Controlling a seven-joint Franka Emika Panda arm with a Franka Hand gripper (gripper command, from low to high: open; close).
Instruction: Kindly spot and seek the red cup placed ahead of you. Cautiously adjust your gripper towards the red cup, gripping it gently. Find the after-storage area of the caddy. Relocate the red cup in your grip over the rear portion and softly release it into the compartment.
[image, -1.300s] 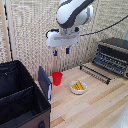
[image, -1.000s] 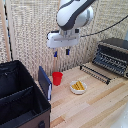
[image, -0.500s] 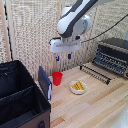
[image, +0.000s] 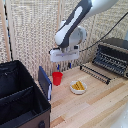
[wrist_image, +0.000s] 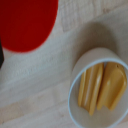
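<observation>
Red cup (image: 57, 78) upright on table | fingers (image: 58, 67) just above, apart

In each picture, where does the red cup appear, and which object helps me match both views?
Exterior view: the red cup stands on the wooden table, below the tool, between the caddy and the white bowl.
Wrist view: the red cup is a blurred red shape cut by the frame edge.
Shared landmark: the white bowl with yellow snacks.
</observation>
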